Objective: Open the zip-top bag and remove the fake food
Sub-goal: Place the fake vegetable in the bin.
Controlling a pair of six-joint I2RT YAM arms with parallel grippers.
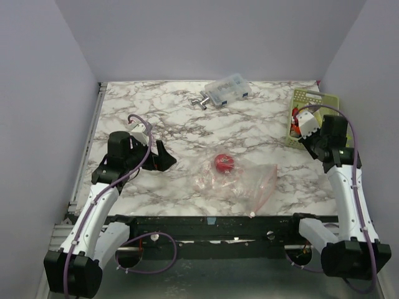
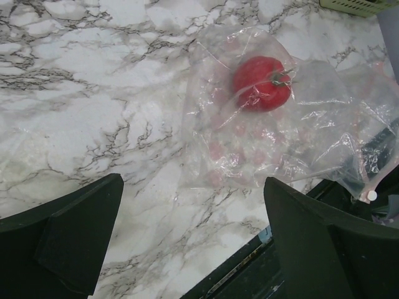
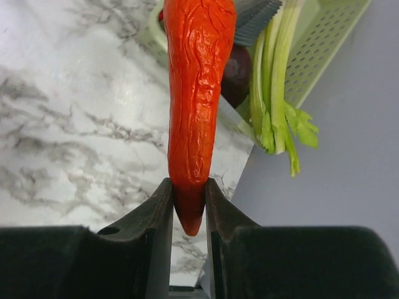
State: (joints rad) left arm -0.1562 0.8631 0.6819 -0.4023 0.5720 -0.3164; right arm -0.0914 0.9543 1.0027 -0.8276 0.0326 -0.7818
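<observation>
The left gripper (image 1: 161,156) stood wide open and held nothing over the marble table (image 1: 156,112). To its right lay one zip-top bag (image 1: 246,180), flat, with one red fake food piece (image 1: 224,162) inside. Further right, the right gripper (image 3: 189,200) was clamped narrowly on the tip of one orange-red carrot (image 3: 196,93). Beyond its fingers sat one green basket (image 3: 324,43) with one pale green stalk (image 3: 274,81) and one dark purple piece (image 3: 240,71).

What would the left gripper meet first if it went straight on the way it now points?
Likely the marble table, right at the near edge of the zip-top bag; depth is unclear. The left gripper is open, holding nothing.
</observation>
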